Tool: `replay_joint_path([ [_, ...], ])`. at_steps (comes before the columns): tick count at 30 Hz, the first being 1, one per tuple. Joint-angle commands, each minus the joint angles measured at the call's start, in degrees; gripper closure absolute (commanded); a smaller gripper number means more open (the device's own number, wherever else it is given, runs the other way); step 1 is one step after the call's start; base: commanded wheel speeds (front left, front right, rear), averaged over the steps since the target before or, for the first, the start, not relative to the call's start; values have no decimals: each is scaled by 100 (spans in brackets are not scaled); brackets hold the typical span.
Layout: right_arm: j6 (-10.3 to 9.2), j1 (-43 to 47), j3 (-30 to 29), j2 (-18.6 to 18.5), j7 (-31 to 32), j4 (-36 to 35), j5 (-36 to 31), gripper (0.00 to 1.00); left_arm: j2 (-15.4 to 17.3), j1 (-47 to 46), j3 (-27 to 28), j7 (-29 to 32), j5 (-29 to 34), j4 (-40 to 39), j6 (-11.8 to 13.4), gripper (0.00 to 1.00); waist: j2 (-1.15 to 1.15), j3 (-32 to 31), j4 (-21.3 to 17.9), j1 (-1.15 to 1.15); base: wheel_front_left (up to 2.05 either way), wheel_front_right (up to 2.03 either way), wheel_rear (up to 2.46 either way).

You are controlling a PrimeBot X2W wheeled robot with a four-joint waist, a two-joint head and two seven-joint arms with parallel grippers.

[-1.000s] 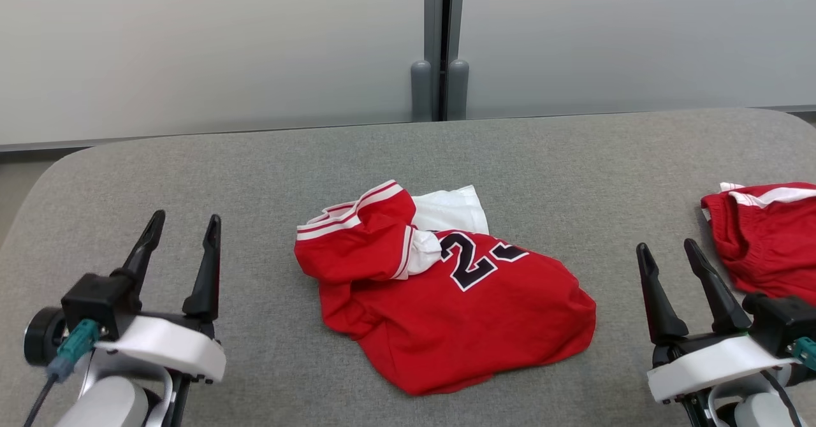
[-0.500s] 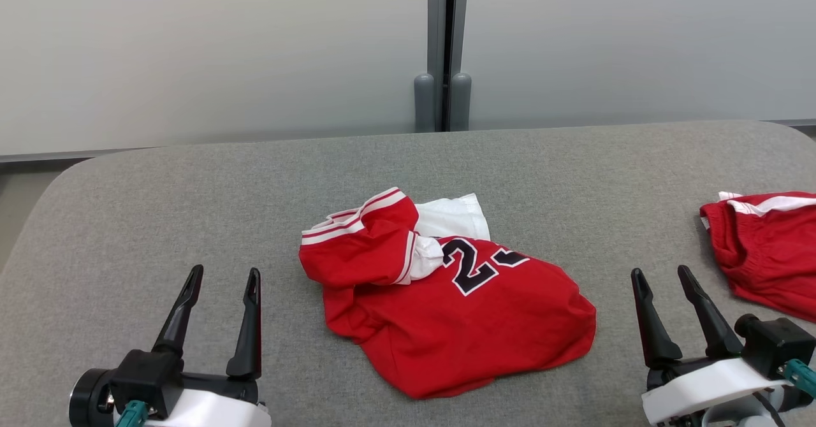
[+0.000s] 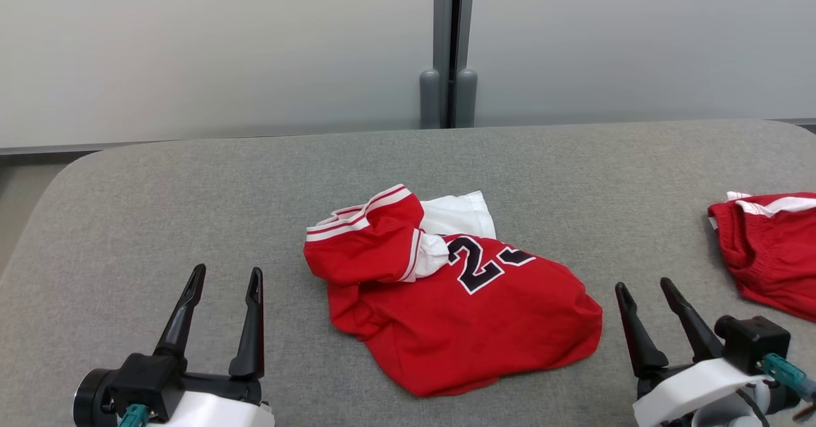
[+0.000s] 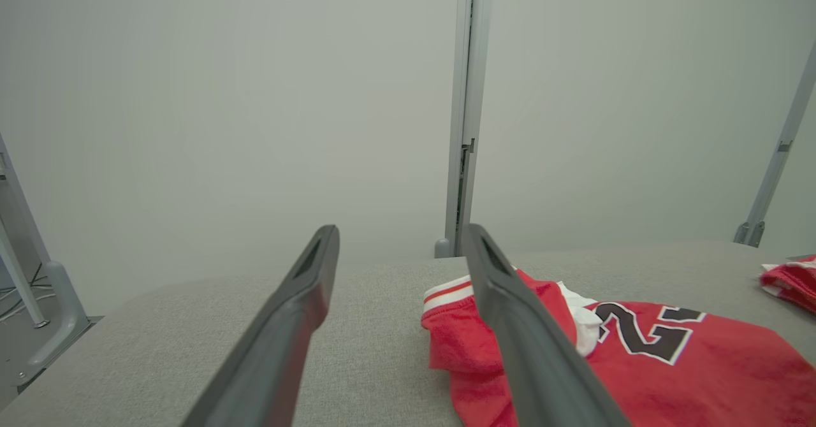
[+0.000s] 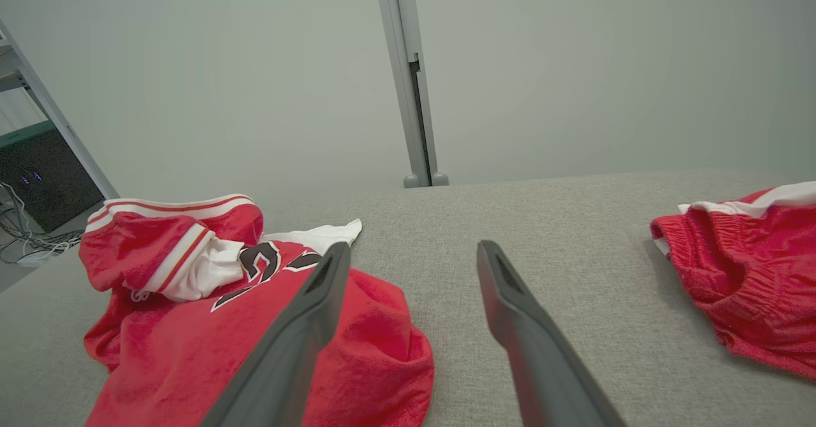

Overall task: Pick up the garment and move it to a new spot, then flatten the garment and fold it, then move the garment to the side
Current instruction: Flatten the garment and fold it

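I have both arms low at my end of the grey table (image 3: 159, 197), and neither has hold of anything: the left gripper (image 3: 227, 269) and the right gripper (image 3: 642, 283) both stand with their jaws spread wide and nothing between the fingers. The red jersey (image 3: 459, 312) lies crumpled between them, a little toward the table's middle, touched by neither. From the left gripper it sits at about three o'clock, with the bunched, white-trimmed end nearest; from the right gripper it sits at about nine o'clock, and its rounded red edge comes just beside that arm's inner finger. Its long axis runs from the bunched end at ten o'clock down to that rounded edge at four o'clock, so it lies slantwise across my reach, not square to either set of jaws. I judge the right arm slightly nearer, though how high each gripper hangs above the cloth I cannot tell. A second red garment (image 3: 771, 255) lies at two o'clock from the right gripper, well apart from the jersey, and I would keep clear of it when reaching in.
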Motion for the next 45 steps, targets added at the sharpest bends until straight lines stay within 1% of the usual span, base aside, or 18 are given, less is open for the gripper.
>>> replay_joint_path([
  [1,2,-114,74,-53,133,54,67,0,-29,-12,61,-26,63,-8,-47,0,0,38,78,0,0,0,0],
  [4,2,-264,264,-93,540,240,135,0,-126,9,135,-26,130,3,-123,0,0,86,227,0,0,0,0],
  [8,2,-450,257,-33,1220,632,155,0,-224,25,207,-26,208,56,-225,0,0,162,463,0,0,0,0],
  [9,2,-450,257,-33,1220,632,155,0,-224,25,207,-26,208,56,-225,0,0,162,463,0,0,0,0],
  [12,2,-582,145,44,1818,990,58,0,-307,-24,249,-26,259,90,-305,0,0,244,650,0,0,0,0],
  [13,2,-631,55,138,2162,1193,4,0,-352,-56,274,-25,285,113,-358,0,0,283,762,0,0,0,0],
  [15,2,-666,25,228,2373,1272,-15,0,-388,-68,308,-26,305,142,-404,0,0,318,860,0,0,0,0],
  [17,2,-685,-55,239,2436,1277,-61,0,-426,-70,347,-26,320,167,-440,0,0,336,932,0,0,0,0],
  [18,2,-671,-87,255,2426,1269,-86,53,-441,-65,370,-26,333,179,-468,0,0,341,960,0,0,0,0],
  [19,2,-667,-128,263,2375,1240,-130,100,-459,-60,385,-26,348,188,-486,0,0,343,981,0,0,0,0],
  [24,2,-694,-327,240,2276,1098,-260,100,-534,-51,463,-26,403,233,-587,0,0,344,1050,0,0,0,0],
  [27,2,-835,-497,135,2194,855,-266,100,-590,-67,486,-26,427,230,-636,0,0,397,1086,0,0,0,0],
  [31,2,-1282,-732,-162,2313,486,-272,100,-682,-174,497,-26,480,180,-718,0,0,685,1167,0,0,0,0],
  [35,2,-2062,-936,-653,2616,290,-211,100,-813,-391,451,-25,549,166,-837,0,0,1192,1335,0,0,0,0],
  [38,1,-2694,-1088,-1011,2871,475,-150,100,-934,-609,413,-25,596,205,-950,0,0,1562,1481,0,0,0,0],
  [40,1,-3121,-1147,-1229,3014,726,-164,100,-1012,-754,388,-26,639,234,-1014,0,0,1790,1575,0,0,0,0],
  [43,1,-3663,-1148,-1344,3128,1229,-97,100,-1106,-931,367,-25,671,317,-1114,0,0,2012,1681,0,0,0,0],
  [45,1,-3946,-1103,-1360,3072,1601,-83,100,-1153,-1016,378,-25,697,378,-1164,0,0,2079,1712,0,0,0,0],
])
